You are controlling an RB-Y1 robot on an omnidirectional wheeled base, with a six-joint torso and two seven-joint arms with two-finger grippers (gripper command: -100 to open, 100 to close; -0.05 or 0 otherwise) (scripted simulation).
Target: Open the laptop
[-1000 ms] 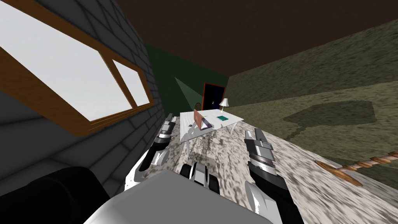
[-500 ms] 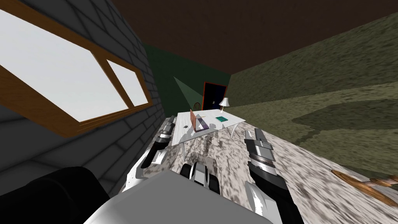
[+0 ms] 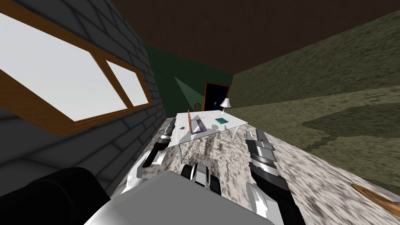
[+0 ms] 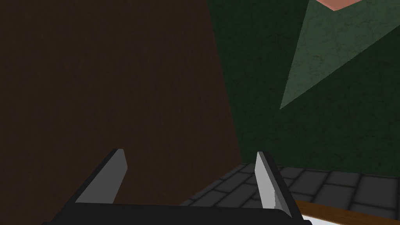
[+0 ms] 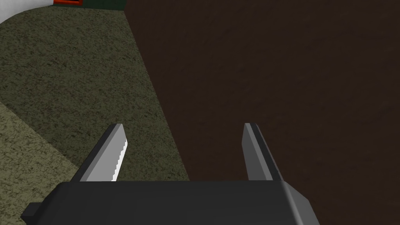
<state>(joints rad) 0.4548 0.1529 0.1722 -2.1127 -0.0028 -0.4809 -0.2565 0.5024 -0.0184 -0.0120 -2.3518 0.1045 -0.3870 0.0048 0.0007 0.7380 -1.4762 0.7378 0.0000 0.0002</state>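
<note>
The laptop [image 3: 194, 124] sits on the white table [image 3: 213, 115] ahead of me, well apart from both grippers and beyond their reach as they hang now. It lies forward of the gap between my two forearms, closer to the left arm's side. My left gripper [image 4: 190, 152] has its jaws wide, nothing between them. My right gripper [image 5: 183, 125] is the same, jaws wide and empty, one blade showing a toothed inner edge.

The laptop's lid stands upright, thin and reddish brown, seen nearly edge-on. Its flat greyish-purple base stretches from the foot of the lid toward the teal book [image 3: 222, 120]. The hinge line, its long axis, runs away from me across the table's depth.

A small dark object [image 3: 182, 127] lies on the table on the lid's other side, and a white lamp [image 3: 225, 103] stands at the far edge. The table is a thin slab on slender pale legs, over a floor [image 3: 312, 183] mottled grey and white. A grey brick wall [image 3: 129, 148] with a brown-framed window [image 3: 74, 84] runs along my left
</note>
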